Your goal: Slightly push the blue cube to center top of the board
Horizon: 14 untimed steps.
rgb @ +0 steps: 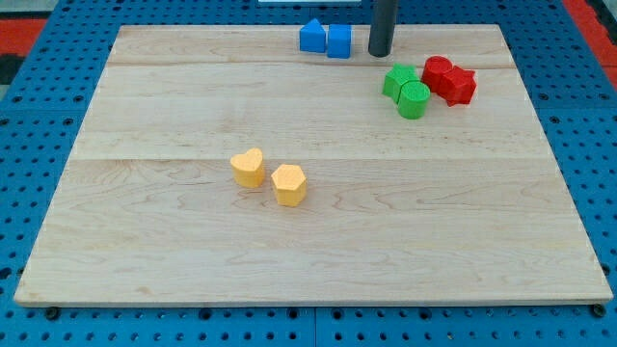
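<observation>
The blue cube [339, 41] sits near the top edge of the wooden board [174, 106], about at its centre. A second blue block with a pointed top [311, 36] touches its left side. My tip [380, 53] is the lower end of the dark rod, which comes down from the view's top. It stands just right of the blue cube with a small gap between them.
Two green blocks [406, 89] and two red blocks [448, 80] cluster right of and below my tip. A yellow heart block [248, 168] and a yellow hexagon block [288, 183] lie near the board's middle. Blue pegboard surrounds the board.
</observation>
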Motion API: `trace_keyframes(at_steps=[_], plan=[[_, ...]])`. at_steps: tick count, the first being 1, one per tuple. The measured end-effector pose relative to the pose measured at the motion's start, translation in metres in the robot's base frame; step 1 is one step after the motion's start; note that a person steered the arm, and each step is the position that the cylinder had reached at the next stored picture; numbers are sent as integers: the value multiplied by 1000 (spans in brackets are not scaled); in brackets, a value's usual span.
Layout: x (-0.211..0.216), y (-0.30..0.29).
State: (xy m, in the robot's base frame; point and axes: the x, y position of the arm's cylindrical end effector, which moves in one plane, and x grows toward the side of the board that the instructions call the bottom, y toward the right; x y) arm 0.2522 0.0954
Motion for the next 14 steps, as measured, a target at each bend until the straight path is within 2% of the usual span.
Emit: trace_keyframes(at_steps=[2, 5, 8, 14], plan=[[4, -30], [-16, -34], [10, -29], [10, -31]])
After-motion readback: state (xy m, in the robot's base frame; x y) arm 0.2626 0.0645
